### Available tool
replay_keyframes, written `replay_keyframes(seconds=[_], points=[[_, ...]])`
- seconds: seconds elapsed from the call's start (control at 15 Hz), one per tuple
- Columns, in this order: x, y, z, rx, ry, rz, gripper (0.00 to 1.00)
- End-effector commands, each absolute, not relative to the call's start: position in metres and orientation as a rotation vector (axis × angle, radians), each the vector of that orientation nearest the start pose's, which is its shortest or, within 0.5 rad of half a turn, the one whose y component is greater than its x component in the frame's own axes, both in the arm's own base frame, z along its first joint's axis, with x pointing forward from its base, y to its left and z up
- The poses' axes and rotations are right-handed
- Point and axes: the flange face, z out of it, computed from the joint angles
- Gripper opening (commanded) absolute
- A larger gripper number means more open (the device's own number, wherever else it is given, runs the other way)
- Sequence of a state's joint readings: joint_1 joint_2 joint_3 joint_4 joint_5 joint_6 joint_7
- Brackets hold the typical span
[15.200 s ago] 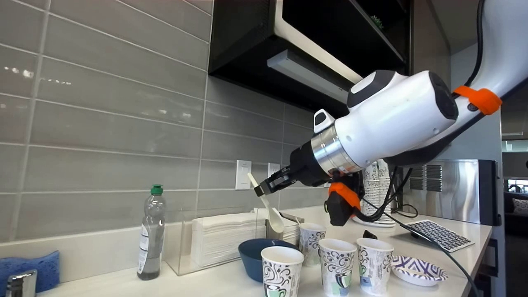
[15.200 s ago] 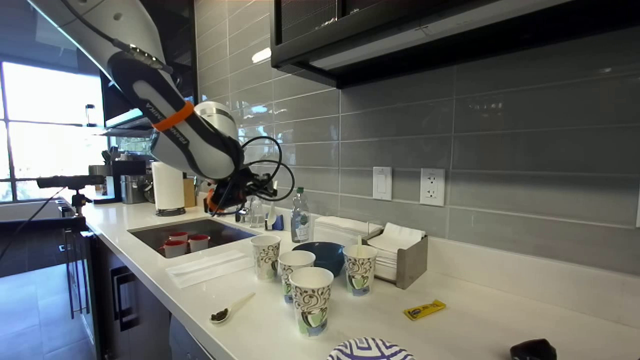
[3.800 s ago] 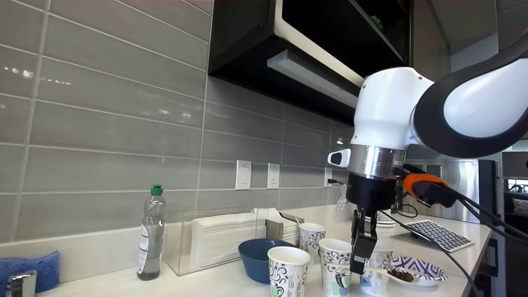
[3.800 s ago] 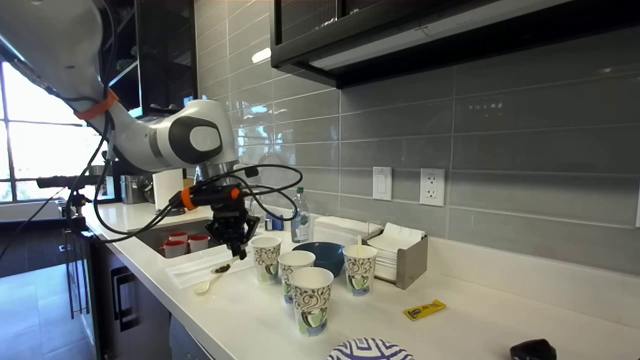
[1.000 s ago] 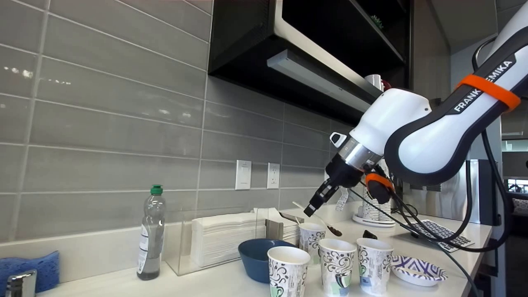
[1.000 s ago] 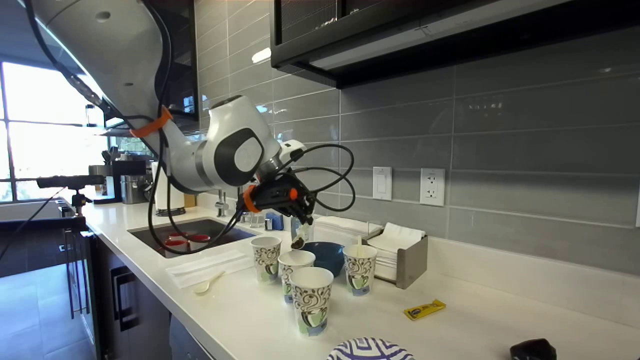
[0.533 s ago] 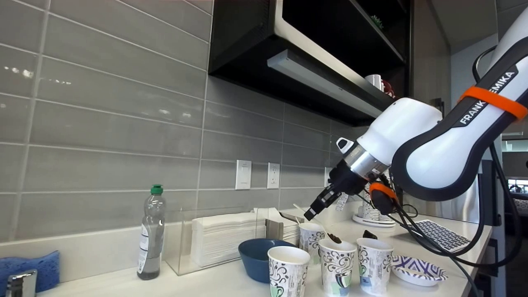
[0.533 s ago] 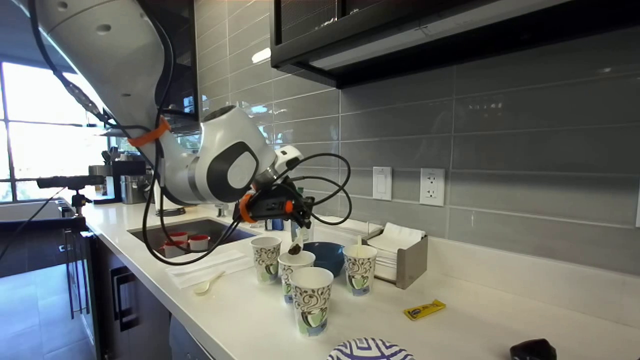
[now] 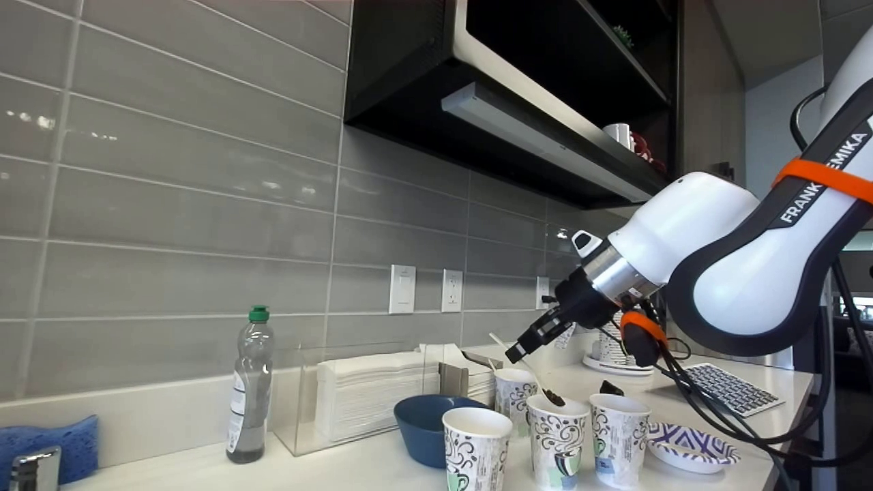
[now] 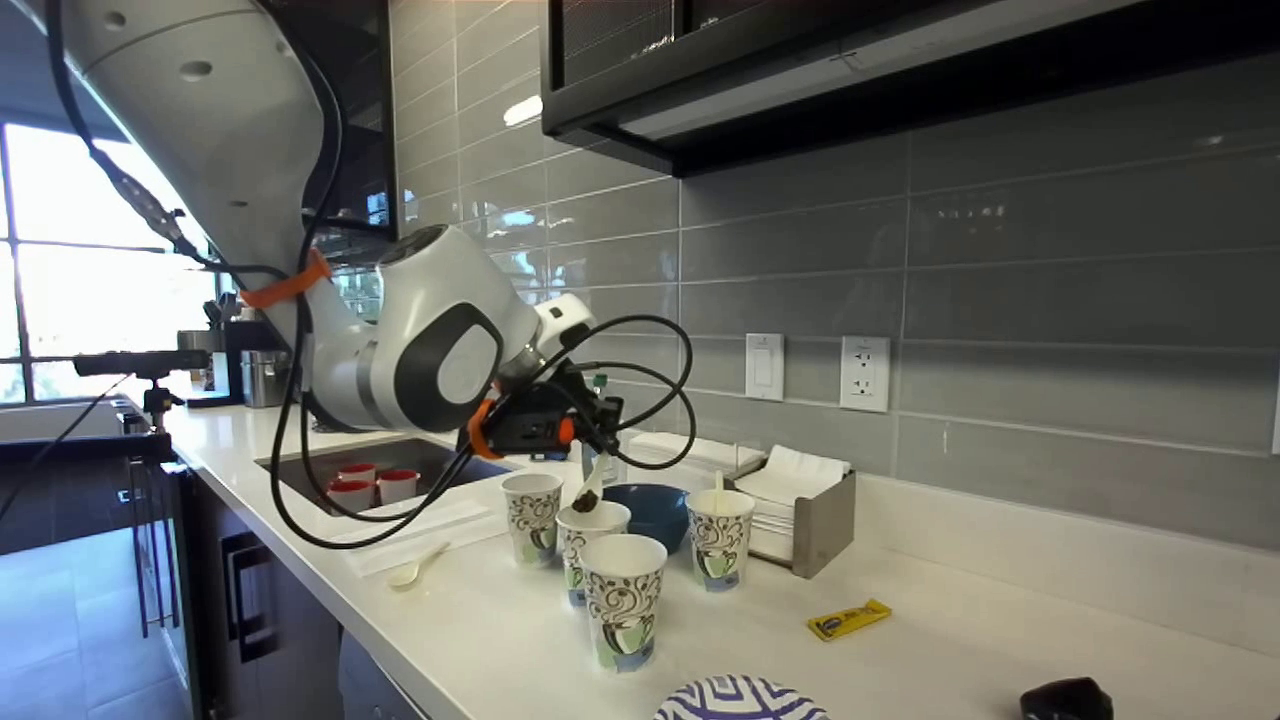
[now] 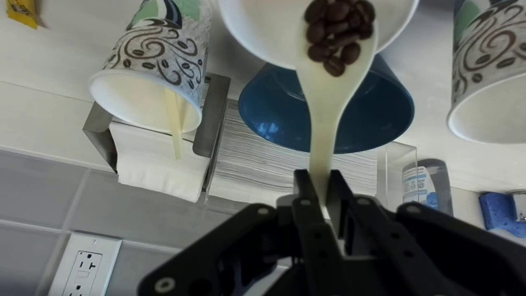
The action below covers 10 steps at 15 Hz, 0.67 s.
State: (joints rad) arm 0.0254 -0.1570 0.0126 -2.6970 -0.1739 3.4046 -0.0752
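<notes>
My pincer point(image 11: 319, 181) blurs toward five o'clock in the wrist view, cut off by the bottom edge, and hides the tail of the spoon point(image 11: 324, 123). The cup beneath point(image 11: 257, 22) is cropped at one o'clock, the outlet point(image 11: 84, 268) at eight, the yellow packet point(image 11: 22, 11) at ten. In an exterior view my wrist camera point(image 10: 522, 432) hides part of my pincer, and the beans point(image 10: 585, 502) are too small to count; at four o'clock a black thing point(image 10: 1067, 700) I cannot identify runs off. In an exterior view the sponge point(image 9: 65, 440) is cut off at eight o'clock.
</notes>
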Motion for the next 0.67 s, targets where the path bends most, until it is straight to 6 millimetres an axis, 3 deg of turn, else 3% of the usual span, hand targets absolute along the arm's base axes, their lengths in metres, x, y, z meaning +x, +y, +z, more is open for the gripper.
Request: replay_keyframes(seconds=[0.0,0.6], points=[[0.4419,0.0308,0.385,-2.818,-0.373,-1.404,0.03],[0.4405,0.0245,0.3872,-2.764,-0.357,-1.522,0.03]])
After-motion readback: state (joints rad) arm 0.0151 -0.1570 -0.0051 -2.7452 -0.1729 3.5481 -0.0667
